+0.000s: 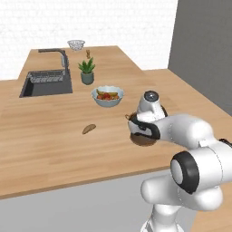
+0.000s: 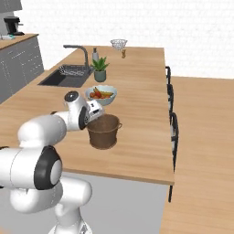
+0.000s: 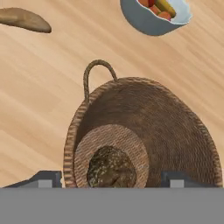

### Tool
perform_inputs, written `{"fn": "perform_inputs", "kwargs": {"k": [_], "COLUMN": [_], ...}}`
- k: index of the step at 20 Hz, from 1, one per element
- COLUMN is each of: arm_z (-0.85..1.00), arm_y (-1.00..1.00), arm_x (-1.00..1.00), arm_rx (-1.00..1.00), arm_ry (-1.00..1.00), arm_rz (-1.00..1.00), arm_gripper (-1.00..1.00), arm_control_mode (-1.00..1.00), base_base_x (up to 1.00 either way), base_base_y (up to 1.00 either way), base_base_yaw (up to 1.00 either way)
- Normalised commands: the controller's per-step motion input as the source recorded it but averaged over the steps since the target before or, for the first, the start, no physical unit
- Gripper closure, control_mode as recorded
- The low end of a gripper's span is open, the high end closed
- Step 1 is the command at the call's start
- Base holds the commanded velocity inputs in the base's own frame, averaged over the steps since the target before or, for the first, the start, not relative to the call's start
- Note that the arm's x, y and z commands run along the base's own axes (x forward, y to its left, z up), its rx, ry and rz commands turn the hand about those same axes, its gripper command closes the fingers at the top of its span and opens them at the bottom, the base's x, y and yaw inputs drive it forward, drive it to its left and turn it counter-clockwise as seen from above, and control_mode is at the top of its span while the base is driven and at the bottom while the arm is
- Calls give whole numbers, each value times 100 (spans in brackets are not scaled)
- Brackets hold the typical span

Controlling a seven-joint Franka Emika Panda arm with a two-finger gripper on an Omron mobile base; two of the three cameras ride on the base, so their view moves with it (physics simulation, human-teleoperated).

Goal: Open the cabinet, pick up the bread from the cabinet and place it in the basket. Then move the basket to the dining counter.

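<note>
basket [image 2: 104,131] sits on the dining counter [image 2: 141,151], bread [image 3: 111,168] inside; gripper [image 3: 111,181] hovering above, fingers apart, ready to let it be

Setting: rendered domestic kitchen. Evidence: large light-wood island desk [image 1: 54,136] on a pale base, with an inset dark sink [image 1: 46,83] and a dark faucet [image 1: 61,55]; a dish rack sits in the sink basin. On the desk: potted green plant [image 1: 87,71], pale bowl of colourful food [image 1: 108,96], wire strainer [image 1: 76,44] at the far edge, small bottle [image 2: 95,54] beside the plant, brown woven basket [image 2: 103,131], and a loaf-shaped brown item [image 1: 89,129] lying loose. Background: white tiled wall [image 2: 183,23]; grey cabinet run [image 2: 18,64] with a wooden worktop carrying a coffee machine [image 2: 13,25]. Dark stools [image 2: 172,123] line the island's far side. Floor: light wood.
</note>
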Motion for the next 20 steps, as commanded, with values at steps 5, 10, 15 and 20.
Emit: {"fn": "perform_inputs", "kwargs": {"k": [5, 10, 15, 20], "arm_z": [98, 100, 71, 30], "arm_y": [0, 11, 28, 41], "arm_x": [-38, -71, -97, -100], "arm_rx": [0, 1, 4, 2], "arm_ry": [0, -2, -11, -20], "arm_rz": [-4, -3, -3, -4], "arm_gripper": [-100, -100, -100, -100], "arm_control_mode": [-100, -100, -100, -100], "base_base_x": [0, 0, 0, 0], "base_base_y": [0, 0, 0, 0], "base_base_yaw": [0, 0, 0, 0]}}
